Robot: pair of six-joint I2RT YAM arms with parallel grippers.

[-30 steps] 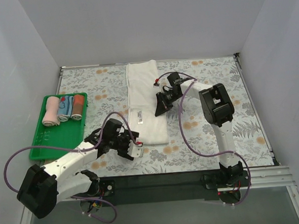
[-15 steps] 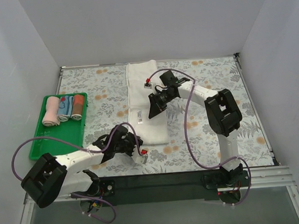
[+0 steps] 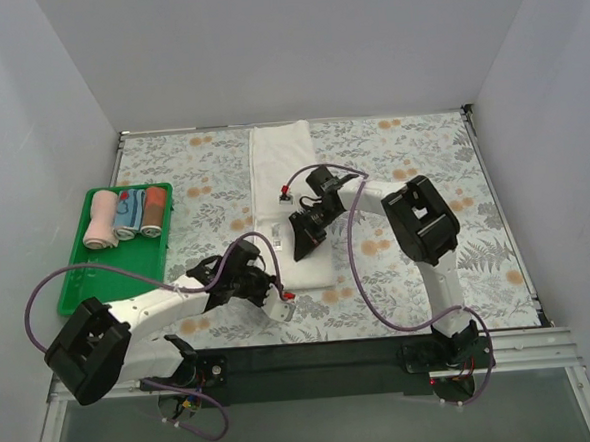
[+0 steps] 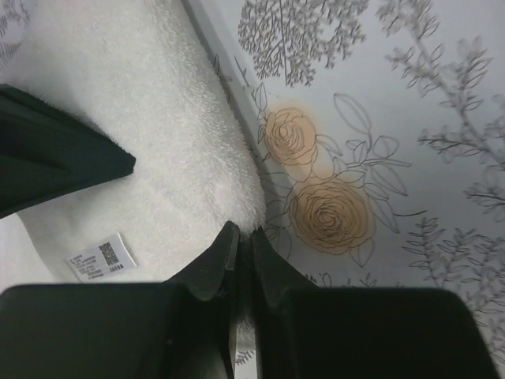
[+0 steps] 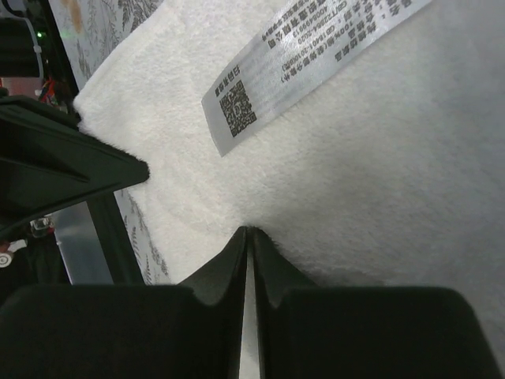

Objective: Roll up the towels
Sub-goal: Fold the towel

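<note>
cream towel (image 3: 284,172) lies flat, centre of top view | left gripper (image 4: 241,237) pressed together at its lower edge | right gripper (image 5: 246,235) likewise closed, tips on pile | probably set to start roll

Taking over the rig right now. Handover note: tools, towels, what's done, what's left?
Left tool: shut, tips at the near edge of the cream towel. Whether it pinches cloth cannot be told.
Right tool: shut, tips down on the same towel, close to its care label.
Cream towel: flat and unrolled on the table, running away from the arms.
Done: three rolls, the pink roll among them, lie side by side in the green tray.
Left: roll the cream towel, probably starting from the near end.
</note>
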